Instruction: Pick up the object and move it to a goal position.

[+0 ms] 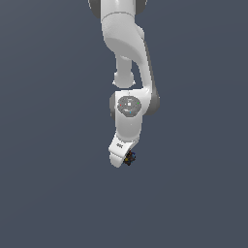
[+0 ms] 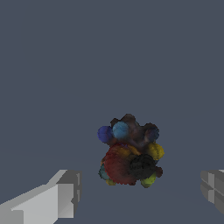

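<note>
The object [image 2: 130,153] is a small dark lump with red, blue, yellow and teal bumps. In the wrist view it lies on the grey floor between my two fingers, with a clear gap on each side. My gripper [image 2: 139,192] is open; one fingertip [image 2: 65,192] and the other fingertip [image 2: 213,187] do not touch the object. In the exterior view the white arm hangs down from above, and the gripper [image 1: 121,160] is low over the object [image 1: 129,158], which peeks out at the hand's edge on the exterior view's right.
A plain dark grey floor [image 1: 48,193] fills both views. Nothing else shows, and no goal marker is in view.
</note>
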